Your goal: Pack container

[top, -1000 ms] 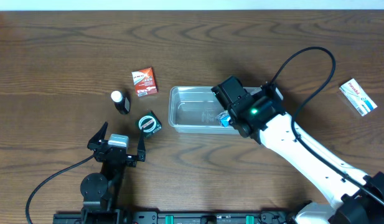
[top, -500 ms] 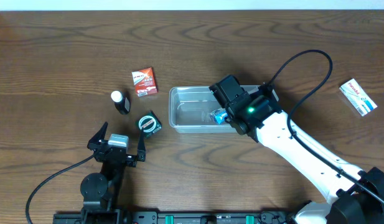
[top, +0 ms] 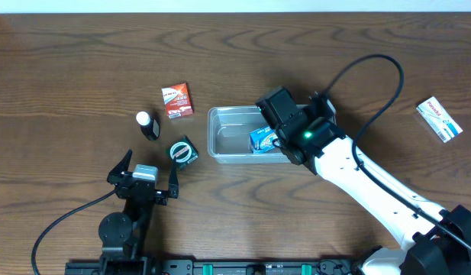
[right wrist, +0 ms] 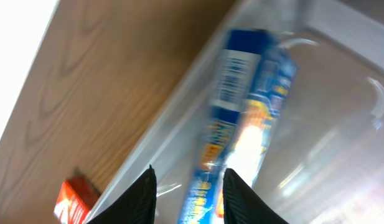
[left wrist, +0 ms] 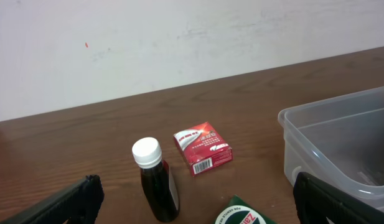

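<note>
Container (top: 214, 137) at frame centre, with a blue box (top: 261, 139) lying inside. The right gripper (top: 279, 140) hangs over the container's right end, fingers (right wrist: 144, 194) narrowly parted; the box is blurred beyond the gap, not clamped. Left of the container stand a red box (top: 177, 100), a bottle (top: 147, 124) and, nearest, a green box (top: 183, 151). Left gripper (top: 147, 177), lower left, is spread wide, touching nothing. White box (top: 439, 119) near the right edge. Open table (top: 82, 61) spans the upper frame.
</note>
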Available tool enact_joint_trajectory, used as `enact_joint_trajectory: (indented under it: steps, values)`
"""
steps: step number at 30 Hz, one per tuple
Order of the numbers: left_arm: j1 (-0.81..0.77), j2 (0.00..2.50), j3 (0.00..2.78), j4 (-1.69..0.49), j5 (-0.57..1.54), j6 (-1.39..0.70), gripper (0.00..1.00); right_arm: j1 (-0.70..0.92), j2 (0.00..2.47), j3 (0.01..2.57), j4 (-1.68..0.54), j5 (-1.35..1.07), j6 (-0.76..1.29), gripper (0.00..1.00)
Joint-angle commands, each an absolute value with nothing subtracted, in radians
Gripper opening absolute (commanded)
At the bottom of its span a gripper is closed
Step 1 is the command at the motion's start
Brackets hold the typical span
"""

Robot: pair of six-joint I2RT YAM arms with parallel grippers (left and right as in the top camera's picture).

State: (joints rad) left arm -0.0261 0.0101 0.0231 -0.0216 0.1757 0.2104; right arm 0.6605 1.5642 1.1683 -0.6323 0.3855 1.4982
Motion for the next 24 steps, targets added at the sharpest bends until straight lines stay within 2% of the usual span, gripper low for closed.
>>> enact_joint_trajectory:
  steps: [1, 4, 6, 7, 11, 16, 20, 22, 24]
  values:
    - [-0.021, 0.004, 0.004, -0.051, 0.179, 0.22, 0.98, 0.669, 1.569, 1.191, -0.573, 0.322, 1.155, 0.37]
    - [-0.021, 0.004, 0.004, -0.051, 0.179, 0.22, 0.98, 0.669, 1.569, 1.191, -0.453, 0.158, 0.746, 0.54]
    - [-0.021, 0.004, 0.004, -0.051, 0.179, 0.22, 0.98, 0.669, 1.569, 1.191, -0.425, 0.064, 0.577, 0.79]
    - [-0.021, 0.004, 0.004, -0.051, 0.179, 0.22, 0.98, 0.669, 1.569, 1.191, -0.43, 0.034, 0.527, 0.84]
    - [-0.021, 0.004, 0.004, -0.051, 0.179, 0.22, 0.98, 0.669, 1.569, 1.191, -0.516, -0.019, 0.361, 0.89]
    - [-0.021, 0.004, 0.004, -0.051, 0.179, 0.22, 0.98, 0.669, 1.569, 1.191, -0.607, -0.061, 0.2, 0.89]
    - [-0.021, 0.004, 0.004, -0.051, 0.179, 0.22, 0.98, 0.669, 1.569, 1.191, -0.644, -0.06, 0.148, 0.81]
    - [-0.021, 0.004, 0.004, -0.051, 0.179, 0.22, 0.98, 0.669, 1.569, 1.191, -0.666, -0.06, 0.134, 0.71]
    - [-0.021, 0.004, 0.004, -0.051, 0.179, 0.22, 0.98, 0.669, 1.569, 1.191, -0.686, -0.06, 0.129, 0.52]
